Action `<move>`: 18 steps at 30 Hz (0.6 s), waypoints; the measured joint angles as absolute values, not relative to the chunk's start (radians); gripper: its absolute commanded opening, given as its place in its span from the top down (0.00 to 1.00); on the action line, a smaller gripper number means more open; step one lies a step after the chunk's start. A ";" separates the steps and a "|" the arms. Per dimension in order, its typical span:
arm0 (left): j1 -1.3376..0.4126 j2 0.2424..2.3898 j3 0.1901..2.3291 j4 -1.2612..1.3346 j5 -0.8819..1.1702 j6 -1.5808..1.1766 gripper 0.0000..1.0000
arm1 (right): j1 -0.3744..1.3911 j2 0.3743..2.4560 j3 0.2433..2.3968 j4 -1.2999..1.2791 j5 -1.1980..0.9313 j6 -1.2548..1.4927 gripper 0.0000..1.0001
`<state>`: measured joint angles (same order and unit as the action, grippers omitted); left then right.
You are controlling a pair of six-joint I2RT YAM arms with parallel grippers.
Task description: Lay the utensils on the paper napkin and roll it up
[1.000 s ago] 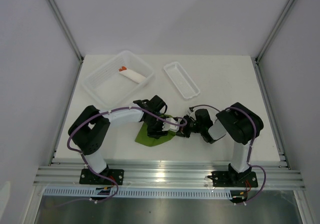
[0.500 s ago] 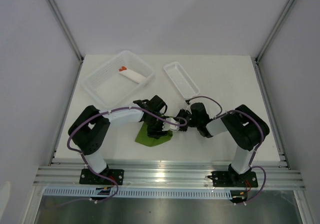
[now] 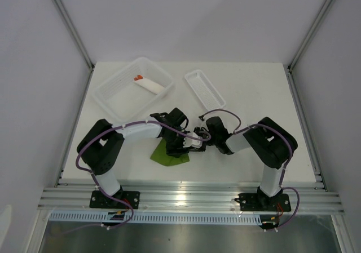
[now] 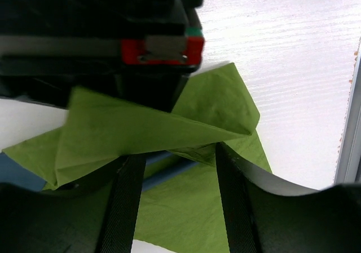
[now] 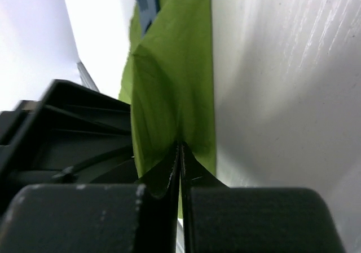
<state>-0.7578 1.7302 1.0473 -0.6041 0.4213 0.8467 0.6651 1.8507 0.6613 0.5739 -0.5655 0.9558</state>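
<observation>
Both arms fold inward from their bases at the near edge of the table (image 3: pixel 255 103). They meet just on the 6 o'clock side of table centre.

paper napkin (image 3: pixel 164 155): olive green, at 7 o'clock of centre, close to the near edge, partly under the left gripper (image 3: pixel 184 144). Its 3 o'clock side is lifted and folded over the rest.

left gripper: jaws apart, pointing down. Its fingers (image 4: pixel 125 208) straddle the napkin. In the left wrist view the folded flap runs across just beyond the fingertips.

utensils (image 4: pixel 22 177): dark blue, on the napkin under the flap. Only slivers show:
- a patch at 9 o'clock of the left wrist view
- a strip between the left fingers
- a bit at 12 o'clock of the right wrist view

Can't count the pieces.

right gripper (image 5: pixel 179 151): jaws together, pinching a ridge of the napkin's fold. Green paper runs from the tips toward 12 o'clock in its own view. It comes in from 3 o'clock and sits just beside the left gripper. Can't tell if the two touch.

Farther back:
- small clear tray (image 3: pixel 205 89) at 1 o'clock, well apart from the napkin.
- clear tub (image 3: pixel 115 97) at 11 o'clock, holding a white paper roll (image 3: pixel 151 86) with an orange tip at its 10 o'clock end.
</observation>
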 measured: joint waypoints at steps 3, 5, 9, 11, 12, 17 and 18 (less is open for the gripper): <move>-0.751 1.730 1.047 -0.604 0.421 0.830 0.41 | 0.669 1.869 0.677 0.553 -0.573 0.945 1.00; -0.746 1.730 1.047 -0.605 0.421 0.820 0.37 | 0.669 1.883 0.686 0.546 -0.575 0.941 1.00; -0.733 1.730 1.059 -0.636 0.422 0.790 0.31 | 0.668 1.889 0.696 0.529 -0.580 0.939 1.00; -0.723 1.728 1.078 -0.664 0.422 0.766 0.27 | 0.669 1.889 0.700 0.519 -0.579 0.937 1.00; -0.717 1.725 1.088 -0.678 0.422 0.753 0.25 | 0.669 1.889 0.702 0.515 -0.579 0.936 1.00; -0.658 1.680 1.127 -0.726 0.423 0.646 0.17 | 0.670 1.889 0.714 0.496 -0.579 0.924 1.00; -0.648 1.671 1.130 -0.728 0.422 0.623 0.16 | 0.671 1.889 0.717 0.492 -0.577 0.921 1.00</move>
<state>-0.6483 1.6707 1.1301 -0.7277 0.4225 0.6228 0.6708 1.8889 0.7170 0.4919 -0.5770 0.9215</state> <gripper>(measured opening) 0.822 0.003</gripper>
